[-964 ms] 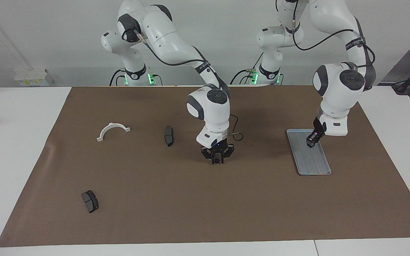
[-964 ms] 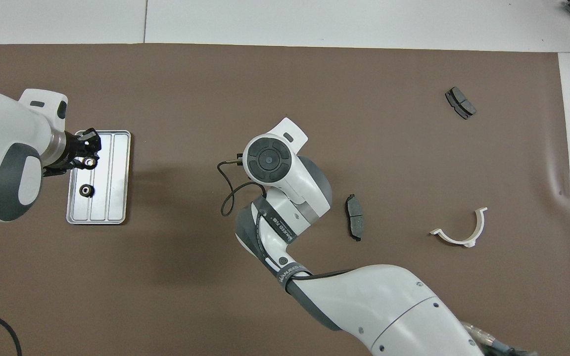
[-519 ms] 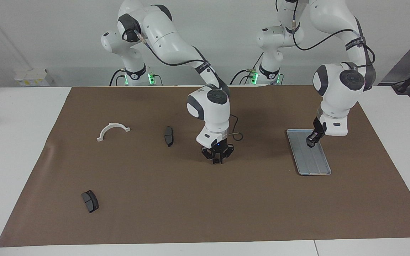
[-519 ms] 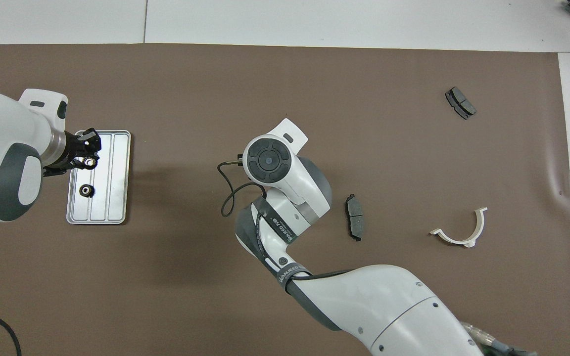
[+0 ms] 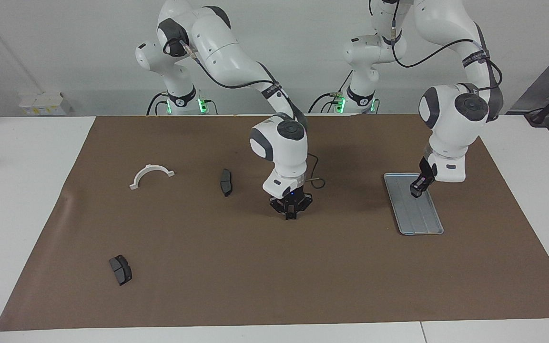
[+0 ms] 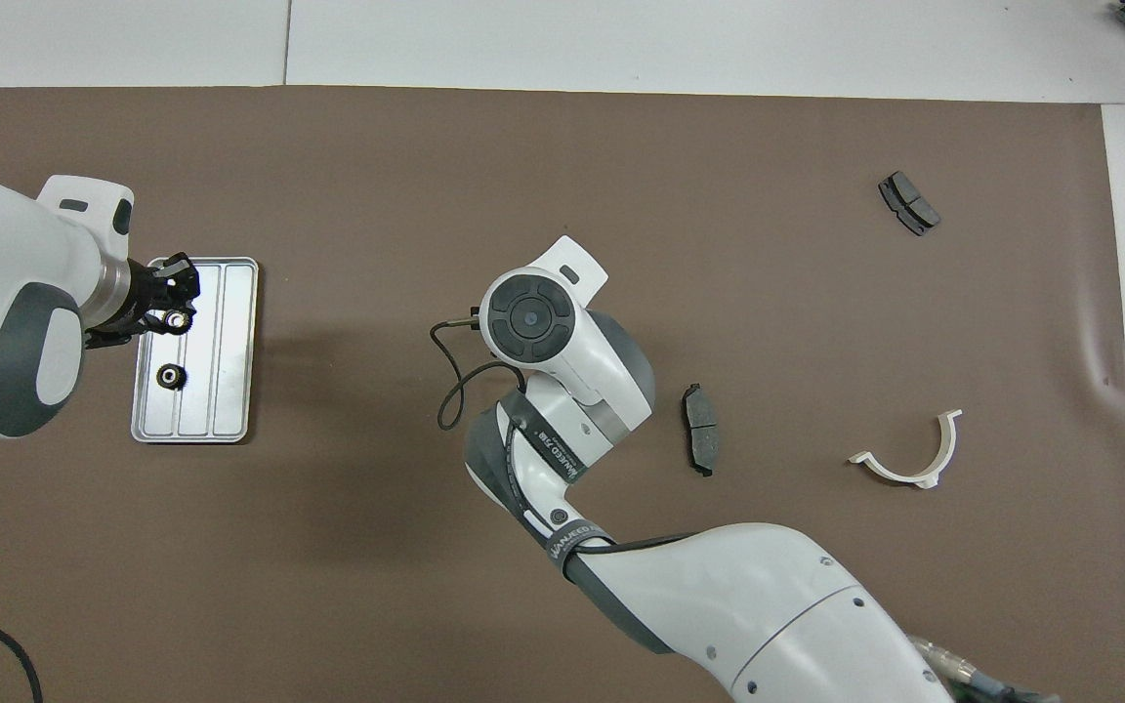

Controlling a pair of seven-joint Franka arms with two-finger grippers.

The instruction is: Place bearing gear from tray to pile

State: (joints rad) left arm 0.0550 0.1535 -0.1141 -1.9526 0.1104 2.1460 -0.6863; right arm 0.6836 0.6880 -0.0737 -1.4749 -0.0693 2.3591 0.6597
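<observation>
1. Jaws: the left gripper (image 6: 172, 310) stands over the end of the tray (image 6: 221, 391) farther from the robots, its jaws narrow and closed on a small black bearing gear (image 6: 173, 318) with a bright centre. The right gripper (image 5: 291, 214) hangs low over the middle of the brown mat (image 5: 274, 276), its jaws partly open and closing, with nothing visible between them.
2. Task's thing: a second gear (image 6: 169, 376) lies flat in the same tray channel, nearer the robots and apart from the held one.
3. Pile: toward the right arm's end of the worktop lie the white half-ring bracket (image 5: 150, 174), one brake pad (image 5: 226, 182) beside the right gripper, and another brake pad (image 5: 120, 269) well apart. No gear shows among them.
4. Progress, as I judge it: the pick is made, or nearly so. The carry to the pile and the release are not yet done, and the second gear is untouched.
5. Hard to make out:
   - Whether the held gear is lifted clear of the tray or rests on it, I cannot tell.
   - From above, the right arm's own wrist hides its jaws and the mat beneath.
   - From across the worktop, neither gear is distinguishable.
</observation>
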